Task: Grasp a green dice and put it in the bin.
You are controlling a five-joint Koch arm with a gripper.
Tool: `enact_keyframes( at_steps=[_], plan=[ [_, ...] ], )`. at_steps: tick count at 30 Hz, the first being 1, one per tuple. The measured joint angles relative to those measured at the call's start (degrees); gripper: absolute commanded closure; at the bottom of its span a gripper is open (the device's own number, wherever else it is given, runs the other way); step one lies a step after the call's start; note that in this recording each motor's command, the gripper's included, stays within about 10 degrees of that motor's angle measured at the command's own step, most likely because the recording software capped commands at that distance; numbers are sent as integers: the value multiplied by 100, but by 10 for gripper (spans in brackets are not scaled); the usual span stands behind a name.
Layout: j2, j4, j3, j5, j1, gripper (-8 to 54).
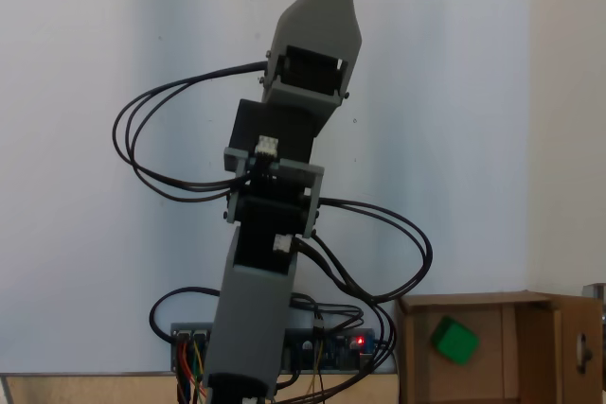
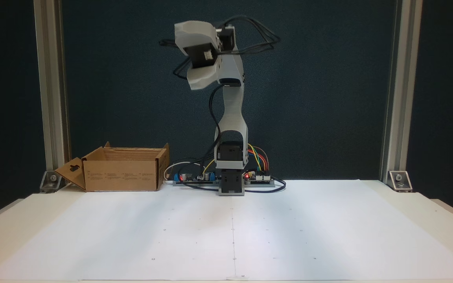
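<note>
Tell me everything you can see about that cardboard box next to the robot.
The cardboard box is plain brown with tan inner walls, open at the top, its flaps standing upright. One flap with a small hanging-slot cutout splays outward at its left in a fixed view. It sits on the white table, beside the arm's base. Faint small print marks its front wall. Inside, in a fixed view, a green dice lies tilted, apart from the raised claw.

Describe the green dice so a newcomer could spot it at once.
Find the arm's base in a fixed view, then the open cardboard bin at lower right. Inside lies the green dice, a small bright cube, the one vivid green thing against tan walls.
</note>
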Motion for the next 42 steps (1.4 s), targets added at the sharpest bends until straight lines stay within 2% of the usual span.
enact_keyframes(
  at_steps=[6,12,18,24,32,42],
  plan=[
    [519,-923,1397,0,44,23],
    [606,-1846,1837,0,141,22],
    [589,-2733,3208,-88,167,11],
    [659,-3577,3691,-88,114,2],
    [1424,-4764,5001,-88,35,13],
    [1635,-6144,5326,-88,-237,21]
  ],
)
